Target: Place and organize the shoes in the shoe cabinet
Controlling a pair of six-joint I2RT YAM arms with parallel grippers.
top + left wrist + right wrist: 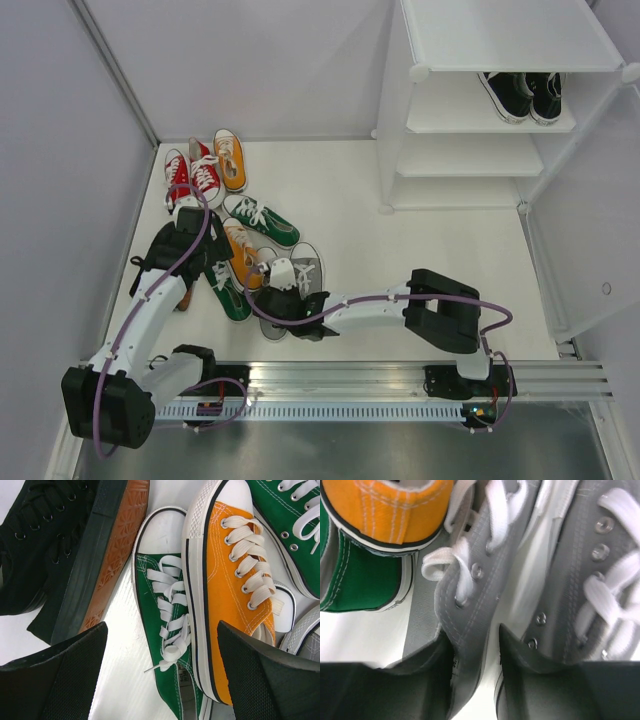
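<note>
At the left-centre of the worktop (pixel 430 240) the loose sneakers lie in a heap, well apart from the shoe cabinet (pixel 500 35) at the far right, where a black pair (pixel 525 95) sits on an upper shelf. The right claw (pixel 475 645) is about half closed on a grey sneaker (pixel 470 595), with a finger on each side of the canvas wall by the eyelets and the cloth pinched between them. Its grey mate (pixel 600 580) lies against it on one side. The heels of an orange sneaker (pixel 385 505) and a green sneaker (pixel 360 580) lie just beside it on the other. The left claw (pixel 161 645) hangs wide open over those same two shoes and holds nothing. A black sneaker (pixel 50 545) lies tipped on its side nearby.

The shoe looks light. Its canvas upper is soft and will likely fold under a one-wall pinch, so the shoe may hang tilted and swing. The rubber sole is the stiff part, and the heel collar would probably give a steadier hold. Loose white laces could drag a neighbour along.

Open worktop stretches between the heap and the cabinet. The tight spots look to be the shelf lips, the round corner connectors and the low gaps between tiers.
</note>
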